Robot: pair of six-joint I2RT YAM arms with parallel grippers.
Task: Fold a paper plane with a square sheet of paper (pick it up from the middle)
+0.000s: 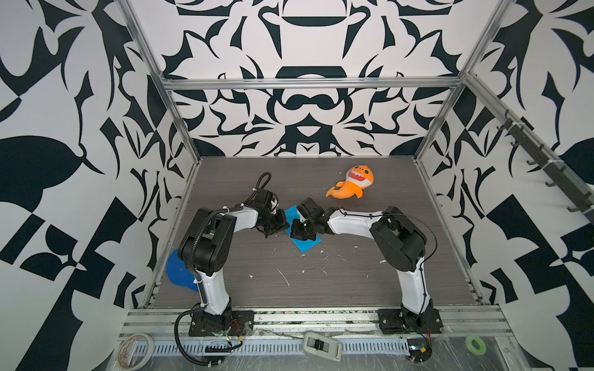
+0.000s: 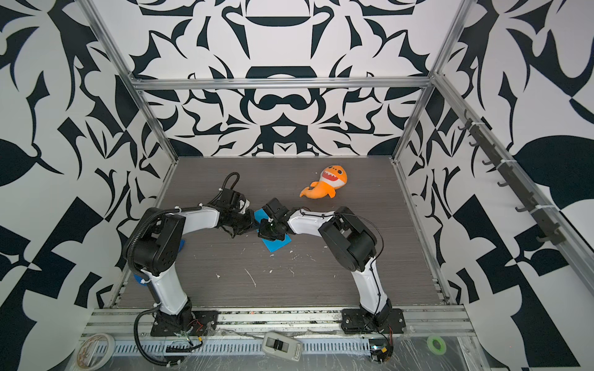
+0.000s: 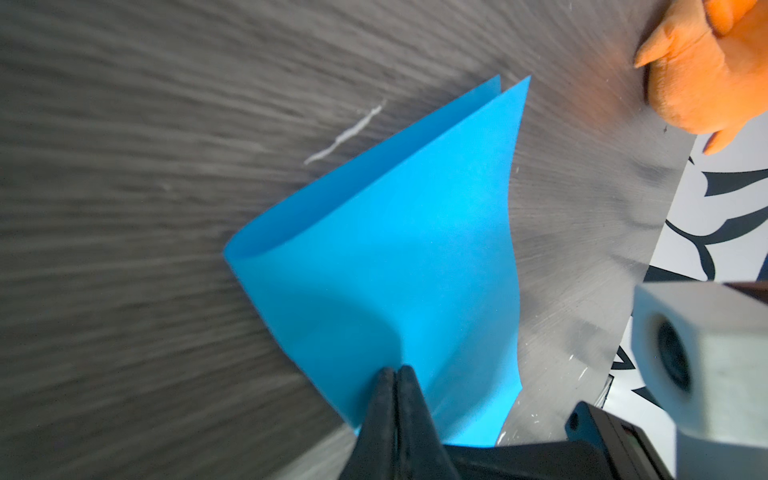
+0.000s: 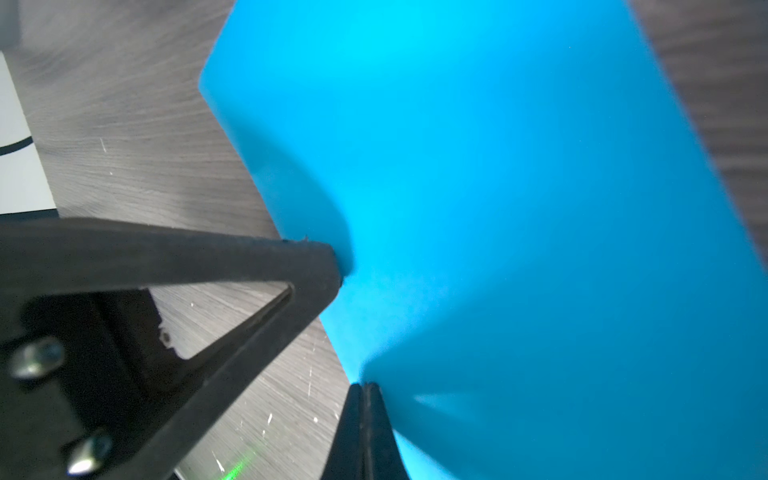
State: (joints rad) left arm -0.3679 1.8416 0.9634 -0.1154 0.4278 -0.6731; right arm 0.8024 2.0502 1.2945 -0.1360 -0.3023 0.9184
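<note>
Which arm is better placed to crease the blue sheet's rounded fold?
Probably left: left claw, shut on the square sheet of paper, pinches at its rounded fold; right claw grips from across the sheet.

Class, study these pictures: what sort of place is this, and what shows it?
Probably a robot lab test cell: a left arm and right arm bolted to a rail, blue paper between them, inside a metal frame.

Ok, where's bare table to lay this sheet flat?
Free: near table between the arm bases, only white scraps; the far-left corner. Crowded: the middle, where left gripper and right gripper pinch the blue sheet; shark plush far right.
</note>
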